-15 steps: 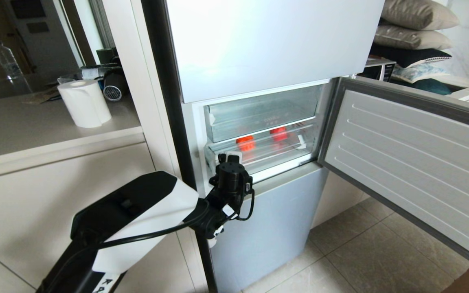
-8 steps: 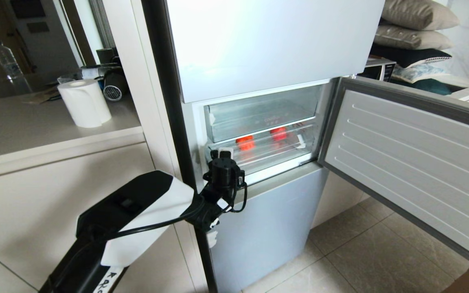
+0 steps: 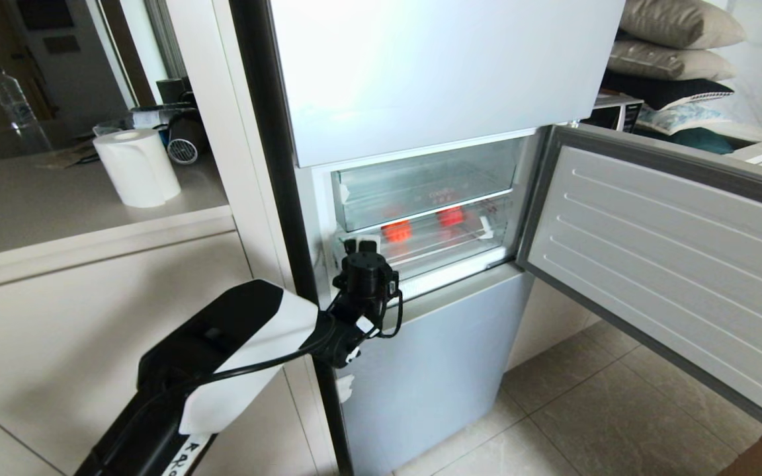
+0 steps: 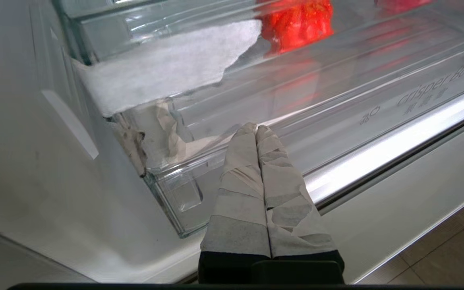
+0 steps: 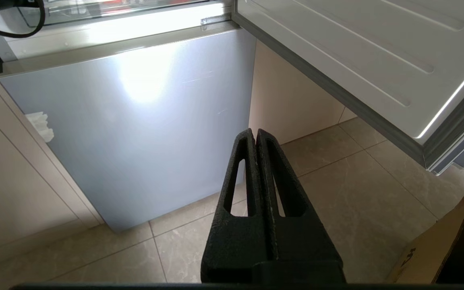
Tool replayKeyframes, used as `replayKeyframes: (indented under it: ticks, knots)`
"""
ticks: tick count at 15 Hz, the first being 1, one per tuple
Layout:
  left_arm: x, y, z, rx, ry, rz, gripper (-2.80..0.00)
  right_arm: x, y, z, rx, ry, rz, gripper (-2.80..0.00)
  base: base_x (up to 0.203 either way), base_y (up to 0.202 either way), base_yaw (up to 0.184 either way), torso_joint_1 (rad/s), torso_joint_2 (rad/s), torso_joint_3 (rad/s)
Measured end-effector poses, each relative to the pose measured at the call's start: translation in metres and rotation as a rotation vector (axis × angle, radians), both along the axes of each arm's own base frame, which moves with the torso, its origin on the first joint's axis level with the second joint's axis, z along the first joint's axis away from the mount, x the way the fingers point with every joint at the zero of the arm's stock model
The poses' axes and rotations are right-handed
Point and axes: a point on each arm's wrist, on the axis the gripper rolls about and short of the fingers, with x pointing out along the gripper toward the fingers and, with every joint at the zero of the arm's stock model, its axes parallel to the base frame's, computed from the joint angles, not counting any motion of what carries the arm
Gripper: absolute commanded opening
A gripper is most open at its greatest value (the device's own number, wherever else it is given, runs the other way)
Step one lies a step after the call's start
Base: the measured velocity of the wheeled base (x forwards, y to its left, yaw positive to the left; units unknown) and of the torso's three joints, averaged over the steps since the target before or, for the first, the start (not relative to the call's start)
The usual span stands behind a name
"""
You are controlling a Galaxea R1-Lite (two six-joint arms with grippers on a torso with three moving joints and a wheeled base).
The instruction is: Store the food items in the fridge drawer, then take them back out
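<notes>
1. The left gripper (image 3: 360, 246) sat at centre frame in the head view, its taped fingers (image 4: 274, 177) pressed together on nothing, tips against the clear front wall of the fridge drawer (image 3: 447, 248).
2. The right gripper (image 5: 255, 139) hung low over the floor tiles, clenched and empty.
3. A red packet (image 3: 397, 231) lay inside the drawer, left of centre; a second red shape (image 3: 451, 215) sat further right.
4. The fruit looked firm, smooth and probably slippery; a grasp across its widest part seemed safest.
5. The drawer's plastic looked rigid but brittle. The upper bin (image 3: 421, 182) left little headroom, and the open door (image 3: 672, 264) bounded the right side.
</notes>
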Motion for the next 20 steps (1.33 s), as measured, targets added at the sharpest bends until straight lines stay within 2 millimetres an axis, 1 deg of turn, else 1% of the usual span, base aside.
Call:
replayKeyframes:
  ticks: [6,8,11,13,15,16,18,20]
  knots:
    - [0.008,0.003,-0.001,0.001,0.001,0.03,-2.8,0.0,0.0,0.0,0.0,-0.001,0.0,-2.8,0.0,0.0,0.0,0.0,0.0,0.0]
    - [0.004,0.001,0.0,0.003,0.006,0.023,-2.8,0.0,0.0,0.0,0.0,-0.001,0.0,-2.8,0.0,0.0,0.0,0.0,0.0,0.0]
    - [-0.007,-0.005,0.008,0.003,0.008,0.002,-2.8,0.0,0.0,0.0,0.0,-0.001,0.001,-2.8,0.0,0.0,0.0,0.0,0.0,0.0]
    - [-0.02,-0.007,0.009,0.008,0.019,-0.016,-2.8,0.0,0.0,0.0,0.0,-0.001,0.0,-2.8,0.0,0.0,0.0,0.0,0.0,0.0]
    - [-0.04,-0.005,0.011,0.02,0.037,-0.042,-2.8,0.0,0.0,0.0,0.0,-0.001,0.0,-2.8,0.0,0.0,0.0,0.0,0.0,0.0]
    - [-0.052,-0.004,0.016,0.022,0.042,-0.062,-2.8,0.0,0.0,0.0,0.0,-0.001,0.0,-2.8,0.0,0.0,0.0,0.0,0.0,0.0]
    - [-0.078,0.001,0.034,0.018,0.035,-0.095,-2.8,0.0,0.0,0.0,0.0,0.0,0.0,-2.8,0.0,0.0,0.0,0.0,0.0,0.0]
    - [-0.1,0.013,0.061,0.003,0.015,-0.112,-2.8,0.0,0.0,0.0,0.0,0.0,0.0,-2.8,0.0,0.0,0.0,0.0,0.0,0.0]
